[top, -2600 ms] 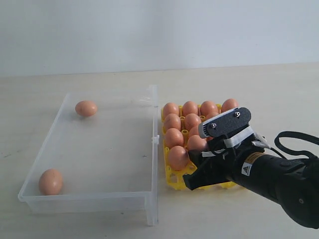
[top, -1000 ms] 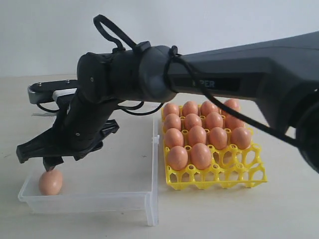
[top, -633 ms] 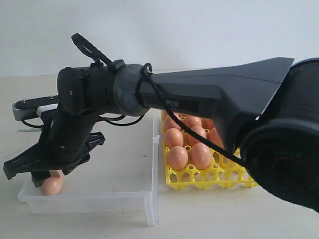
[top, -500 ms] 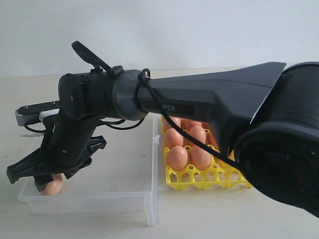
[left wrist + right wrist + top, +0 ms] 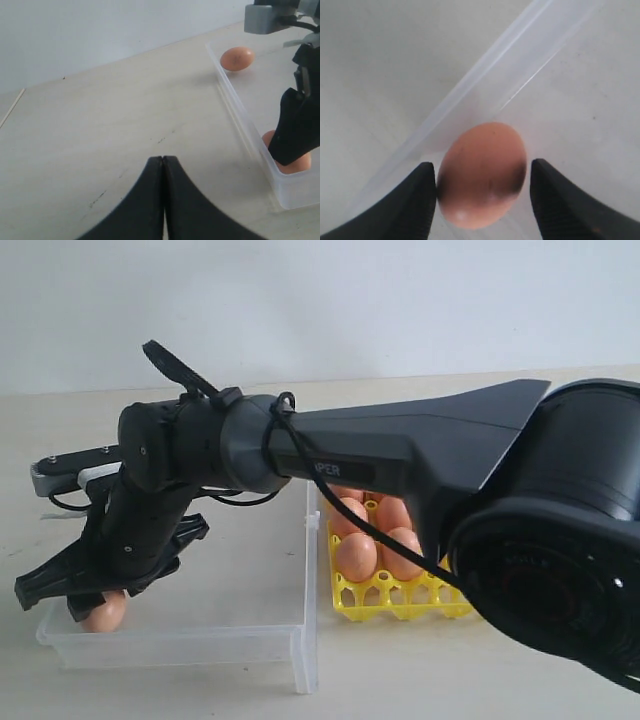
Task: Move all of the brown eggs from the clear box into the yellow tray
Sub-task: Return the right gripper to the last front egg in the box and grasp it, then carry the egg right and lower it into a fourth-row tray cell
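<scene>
The clear box [image 5: 180,645] lies left of the yellow tray [image 5: 400,597]. One brown egg [image 5: 106,613] rests in the box's near-left corner. My right gripper [image 5: 90,600] has reached across and stands open astride it: in the right wrist view the egg [image 5: 482,175] lies between the fingers [image 5: 420,200], with one pad against it and a gap at the other. A second egg [image 5: 237,58] sits at the box's far end. Brown eggs [image 5: 357,556] fill tray cells, mostly hidden behind the arm. My left gripper [image 5: 163,159] is shut, over bare table outside the box [image 5: 240,120].
The right arm [image 5: 420,450] stretches low over the tray and the box, blocking most of both from the exterior view. The box's upright near-right wall [image 5: 305,640] stands between box and tray. Pale tabletop [image 5: 100,125] lies beyond the box's left wall.
The right arm has moved left from over the tray, and its open fingers have come to either side of the corner egg. The left gripper stays shut.
</scene>
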Tool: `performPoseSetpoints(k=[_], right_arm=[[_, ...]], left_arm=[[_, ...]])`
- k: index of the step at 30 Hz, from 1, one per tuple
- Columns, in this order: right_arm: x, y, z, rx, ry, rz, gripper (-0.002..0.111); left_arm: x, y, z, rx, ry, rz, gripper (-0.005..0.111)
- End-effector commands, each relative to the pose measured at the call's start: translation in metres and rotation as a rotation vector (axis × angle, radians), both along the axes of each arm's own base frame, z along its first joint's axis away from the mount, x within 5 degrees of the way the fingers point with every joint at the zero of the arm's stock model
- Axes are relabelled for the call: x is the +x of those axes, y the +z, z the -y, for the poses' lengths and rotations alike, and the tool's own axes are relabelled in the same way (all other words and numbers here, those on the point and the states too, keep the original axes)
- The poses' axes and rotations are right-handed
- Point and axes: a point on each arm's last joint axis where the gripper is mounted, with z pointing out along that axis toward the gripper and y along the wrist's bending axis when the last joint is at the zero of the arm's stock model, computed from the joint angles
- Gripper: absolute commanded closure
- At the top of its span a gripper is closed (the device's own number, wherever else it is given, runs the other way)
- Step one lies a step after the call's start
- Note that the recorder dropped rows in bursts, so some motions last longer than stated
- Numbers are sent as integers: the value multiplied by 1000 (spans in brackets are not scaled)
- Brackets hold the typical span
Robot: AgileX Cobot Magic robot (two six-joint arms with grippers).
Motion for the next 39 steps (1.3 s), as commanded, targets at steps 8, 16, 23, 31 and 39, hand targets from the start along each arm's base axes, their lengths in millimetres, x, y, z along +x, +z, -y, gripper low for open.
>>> performPoseSetpoints(k=[8, 16, 23, 31, 39], right_arm=[[3, -2, -4, 5, 38, 42, 92], [13, 19, 43, 120, -68, 345, 108], [-15, 38, 156, 272, -200, 752, 108], [-60, 20, 273, 109, -431, 866, 108], [-69, 0, 309, 59, -556, 810, 108]], left_arm=[[0, 2, 0, -5, 3, 16, 107], [0, 2, 0, -5, 3, 16, 107], [0, 2, 0, -5, 3, 16, 107], [0, 2, 0, -5, 3, 16, 107], [0, 2, 0, -5, 3, 16, 107]])
